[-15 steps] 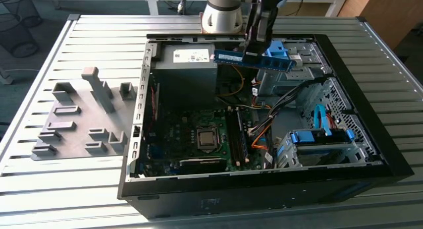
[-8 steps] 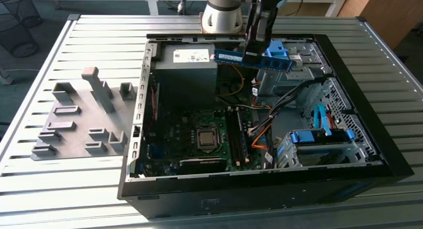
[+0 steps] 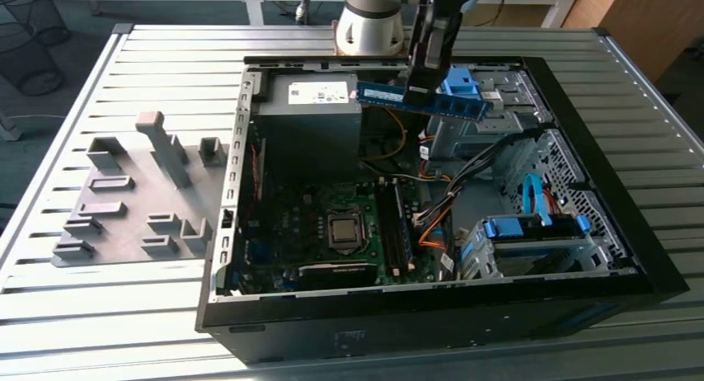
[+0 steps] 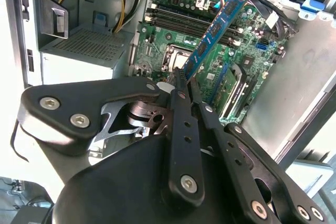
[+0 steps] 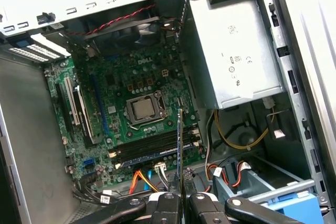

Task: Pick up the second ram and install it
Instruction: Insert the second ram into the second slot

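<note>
The second ram [image 3: 431, 100], a thin blue-green stick with black chips, hangs in the air above the far part of the open computer case [image 3: 237, 232]. My gripper [image 3: 423, 91] is shut on its middle. In the second wrist view the ram [image 4: 218, 24] reaches out from my gripper [image 4: 185, 76] over the motherboard. In the first wrist view the ram [image 5: 179, 145] is seen edge-on, rising from my gripper [image 5: 181, 183] above the long memory slots [image 5: 157, 148]. Those memory slots [image 3: 396, 228] lie well below the stick.
A grey slotted holder tray [image 3: 132, 199] lies on the slatted table at the exterior view's left. Inside the case are the grey power supply [image 3: 313, 109], the processor socket [image 3: 344, 230], loose cables [image 3: 434, 220] and blue drive-bay clips [image 3: 528, 228].
</note>
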{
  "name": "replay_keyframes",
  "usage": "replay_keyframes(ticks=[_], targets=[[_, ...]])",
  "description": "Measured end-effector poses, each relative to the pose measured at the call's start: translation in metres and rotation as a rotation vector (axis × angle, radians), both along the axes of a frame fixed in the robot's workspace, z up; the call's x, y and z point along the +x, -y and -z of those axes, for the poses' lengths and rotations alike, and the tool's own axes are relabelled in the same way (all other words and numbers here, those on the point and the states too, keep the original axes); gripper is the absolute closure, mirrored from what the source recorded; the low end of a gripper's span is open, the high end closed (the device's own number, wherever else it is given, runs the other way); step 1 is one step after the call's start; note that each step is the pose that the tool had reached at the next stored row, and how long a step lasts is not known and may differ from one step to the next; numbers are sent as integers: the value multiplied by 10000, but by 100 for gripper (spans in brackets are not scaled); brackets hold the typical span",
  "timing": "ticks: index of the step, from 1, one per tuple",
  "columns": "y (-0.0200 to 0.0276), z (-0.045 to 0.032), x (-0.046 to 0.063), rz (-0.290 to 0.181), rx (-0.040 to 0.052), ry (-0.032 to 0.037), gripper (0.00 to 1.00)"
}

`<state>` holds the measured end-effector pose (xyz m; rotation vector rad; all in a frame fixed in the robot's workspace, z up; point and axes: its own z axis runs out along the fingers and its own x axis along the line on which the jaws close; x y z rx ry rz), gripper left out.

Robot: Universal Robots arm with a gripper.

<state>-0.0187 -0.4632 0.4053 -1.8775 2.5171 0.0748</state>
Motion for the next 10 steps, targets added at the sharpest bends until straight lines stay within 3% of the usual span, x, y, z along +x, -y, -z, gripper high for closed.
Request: replay_keyframes(ticks=[10], targets=[[0, 0, 0, 230, 0, 0, 86]])
